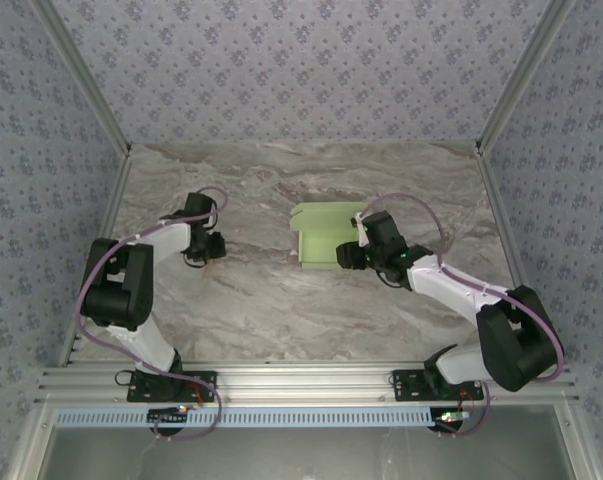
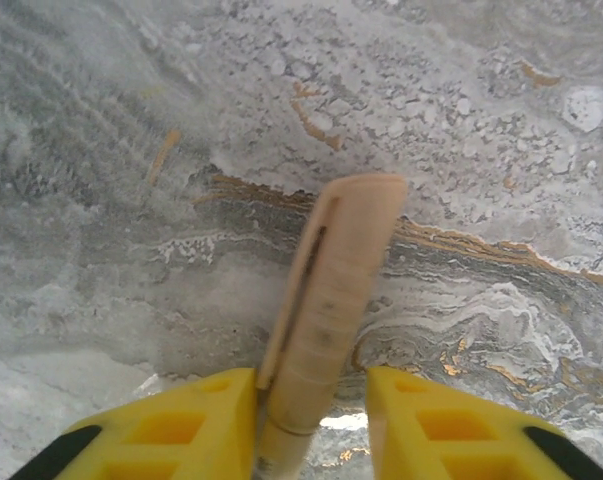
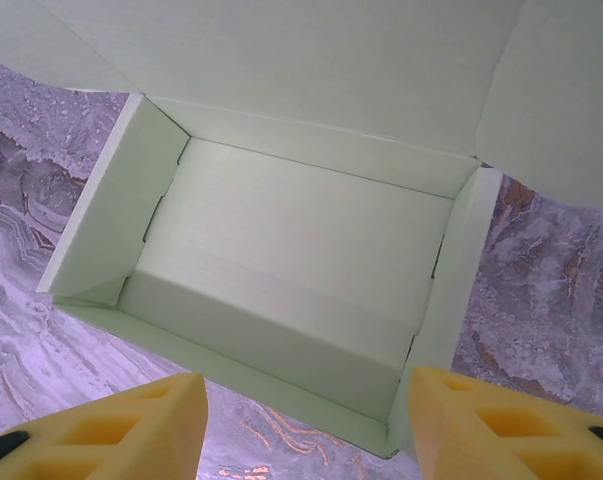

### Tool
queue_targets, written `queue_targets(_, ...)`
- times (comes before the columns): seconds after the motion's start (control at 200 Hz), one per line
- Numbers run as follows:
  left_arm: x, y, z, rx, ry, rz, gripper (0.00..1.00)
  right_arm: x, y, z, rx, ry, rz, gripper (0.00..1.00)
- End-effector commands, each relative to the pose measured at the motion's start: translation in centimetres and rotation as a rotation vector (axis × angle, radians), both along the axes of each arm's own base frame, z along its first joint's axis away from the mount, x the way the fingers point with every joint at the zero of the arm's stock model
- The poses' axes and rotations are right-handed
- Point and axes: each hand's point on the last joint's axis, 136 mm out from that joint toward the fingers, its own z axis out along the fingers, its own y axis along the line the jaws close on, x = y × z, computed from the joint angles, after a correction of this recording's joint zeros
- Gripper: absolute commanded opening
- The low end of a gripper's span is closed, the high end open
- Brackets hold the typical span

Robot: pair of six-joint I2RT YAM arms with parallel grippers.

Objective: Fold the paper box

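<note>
The box (image 1: 322,238) stands open on the surface (image 1: 281,310), just right of its middle, with a broad flap raised at its 12 o'clock side. The right gripper (image 3: 301,425) is at the box's 4 o'clock edge, fingers apart and clamping nothing. Well off at the box's 9 o'clock, the left gripper (image 2: 311,425) has its fingers apart around a tan stick (image 2: 336,270); one finger touches it and a gap shows at the other.
</note>
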Motion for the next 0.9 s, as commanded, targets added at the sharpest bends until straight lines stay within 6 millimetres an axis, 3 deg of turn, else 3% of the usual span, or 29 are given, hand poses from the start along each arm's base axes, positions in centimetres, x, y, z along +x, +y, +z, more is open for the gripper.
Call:
queue_targets(0.0, 0.0, -0.8, -0.4, 0.003, 0.024, -0.038, 0.28, -0.1, -0.9, 0.4, 0.003, -0.001, -0.020, 0.58)
queue_targets(0.31, 0.5, -2.0, 1.5, -0.005, -0.062, -0.081, 0.19, -0.4, -2.4, 2.1, 0.034, 0.002, -0.037, 0.59)
queue_targets(0.435, 0.1, -3.7, 4.1, 0.013, -0.155, -0.126, 0.18, -0.3, -3.0, 3.4, 0.051, 0.021, -0.037, 0.59)
queue_targets(0.55, -0.9, -5.9, 7.9, 0.048, -0.297, -0.207, 0.18, -0.4, -3.8, 4.7, 0.067, 0.008, -0.051, 0.59)
queue_targets(0.63, -1.8, -8.9, 11.1, 0.055, -0.424, -0.335, 0.17, -0.4, -4.5, 5.1, 0.077, 0.007, -0.069, 0.60)
queue_targets(0.735, -3.6, -14.7, 14.6, 0.043, -0.586, -0.595, 0.18, -0.1, -6.1, 5.3, 0.085, 0.009, -0.113, 0.59)
queue_targets(0.894, -5.3, -22.2, 16.3, 0.080, -0.677, -0.928, 0.18, 0.1, -8.2, 5.1, 0.123, 0.027, -0.186, 0.59)
